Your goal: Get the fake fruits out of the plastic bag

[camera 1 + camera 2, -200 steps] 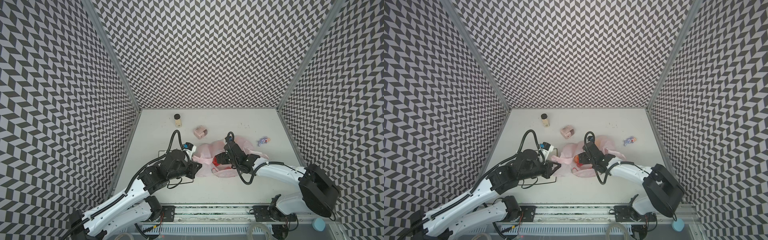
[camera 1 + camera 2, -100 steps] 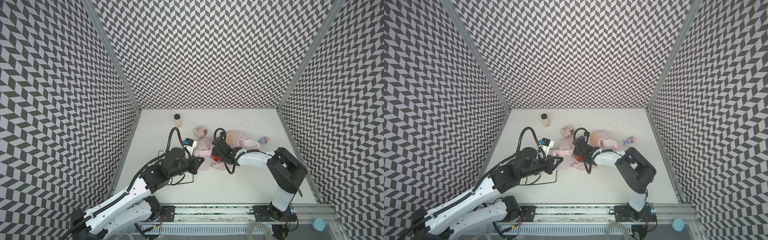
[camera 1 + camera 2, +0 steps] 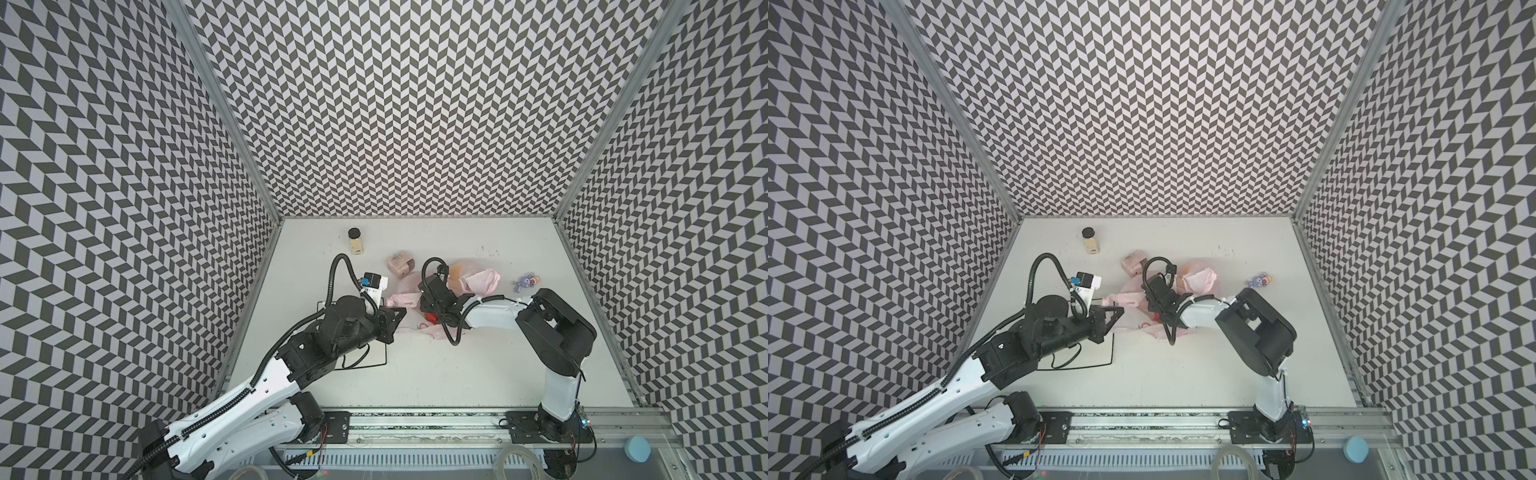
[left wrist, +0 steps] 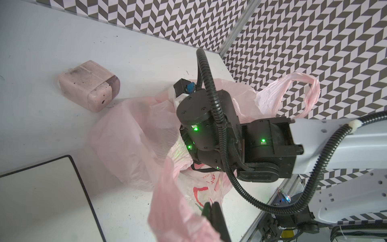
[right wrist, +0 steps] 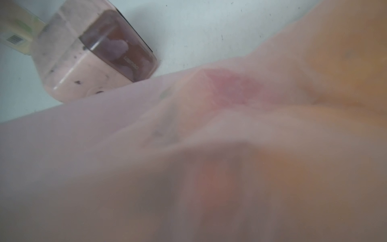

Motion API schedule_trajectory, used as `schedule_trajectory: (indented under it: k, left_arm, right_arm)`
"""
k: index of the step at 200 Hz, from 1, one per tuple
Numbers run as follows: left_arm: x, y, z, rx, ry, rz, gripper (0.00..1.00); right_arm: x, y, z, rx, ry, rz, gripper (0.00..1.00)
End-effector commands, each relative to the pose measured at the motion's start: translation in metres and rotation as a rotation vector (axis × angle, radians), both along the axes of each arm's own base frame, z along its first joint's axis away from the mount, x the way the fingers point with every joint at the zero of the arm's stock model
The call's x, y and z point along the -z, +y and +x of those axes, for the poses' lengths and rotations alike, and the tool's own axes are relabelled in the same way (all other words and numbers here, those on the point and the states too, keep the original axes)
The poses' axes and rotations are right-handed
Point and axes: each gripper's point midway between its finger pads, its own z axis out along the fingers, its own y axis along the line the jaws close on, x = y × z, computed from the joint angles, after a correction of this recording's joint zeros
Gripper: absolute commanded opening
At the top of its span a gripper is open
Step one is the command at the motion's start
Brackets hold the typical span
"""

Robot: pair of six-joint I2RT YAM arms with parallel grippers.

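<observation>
The pale pink plastic bag (image 3: 482, 280) (image 3: 1200, 278) lies crumpled at mid-table, and its film fills most of the right wrist view (image 5: 83, 157). My left gripper (image 3: 400, 312) (image 4: 211, 209) is shut on the bag's near-left edge (image 4: 171, 209) and holds it up. My right gripper's wrist (image 3: 434, 299) reaches into the bag's mouth; its fingers are hidden by the film. An orange fruit (image 3: 457, 272) (image 5: 345, 52) shows through the bag at the far side. A red fruit (image 3: 432, 329) shows just under the right wrist.
A pink box (image 3: 401, 264) (image 4: 89, 84) (image 5: 94, 58) sits just behind the bag. A black-lidded jar (image 3: 355, 241) stands at the far left, and a purple toy figure (image 3: 527, 282) to the right. A white black-rimmed plate (image 4: 41, 199) (image 3: 385, 353) lies under my left arm.
My right wrist has moved left and farther back into the bag, and its arm has folded upright. The bag has shifted with it. The left gripper has kept its hold on the bag's edge.
</observation>
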Motion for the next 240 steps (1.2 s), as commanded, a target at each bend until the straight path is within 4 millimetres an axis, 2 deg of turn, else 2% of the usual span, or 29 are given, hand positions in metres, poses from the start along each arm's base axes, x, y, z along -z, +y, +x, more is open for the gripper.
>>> schedule_trajectory:
  k: [1,18,38,65,92,130,146,168,178,191,221,240]
  left_arm:
    - [-0.006,0.009,0.010,-0.083,-0.021,-0.044,0.00]
    - [-0.004,0.013,0.015,-0.129,-0.012,-0.065,0.00]
    - [-0.002,0.014,0.018,-0.157,-0.005,-0.103,0.00]
    - [0.006,0.012,0.021,-0.173,0.010,-0.103,0.00]
    - [0.011,0.015,0.026,-0.201,0.010,-0.073,0.00]
    - [0.014,0.015,0.030,-0.213,0.001,-0.056,0.00]
    - [0.015,0.016,0.032,-0.217,-0.005,-0.041,0.00]
    - [0.012,0.019,0.040,-0.229,-0.020,-0.025,0.00]
    - [0.010,0.021,0.046,-0.233,-0.027,-0.023,0.00]
    - [0.007,0.024,0.057,-0.233,-0.033,-0.028,0.00]
    - [-0.002,0.036,0.085,-0.246,-0.047,-0.035,0.00]
    - [-0.006,0.042,0.097,-0.254,-0.055,-0.038,0.00]
  right_arm:
    - [-0.038,0.001,0.001,-0.036,-0.068,0.036,0.31]
    - [-0.055,0.002,-0.009,-0.099,-0.085,0.062,0.27]
    - [-0.078,0.008,-0.025,-0.200,-0.109,0.116,0.26]
    - [-0.120,0.015,-0.054,-0.344,-0.177,0.249,0.26]
    - [-0.160,0.010,-0.079,-0.433,-0.260,0.350,0.26]
    - [-0.208,-0.001,-0.104,-0.531,-0.397,0.383,0.26]
    - [-0.231,0.004,-0.119,-0.644,-0.475,0.389,0.26]
    - [-0.253,0.018,-0.146,-0.818,-0.538,0.388,0.26]
    - [-0.256,0.025,-0.159,-0.888,-0.560,0.375,0.26]
    - [-0.250,0.036,-0.177,-0.964,-0.574,0.346,0.26]
    - [-0.210,0.063,-0.208,-1.079,-0.576,0.209,0.27]
    - [-0.190,0.083,-0.218,-1.108,-0.569,0.179,0.27]
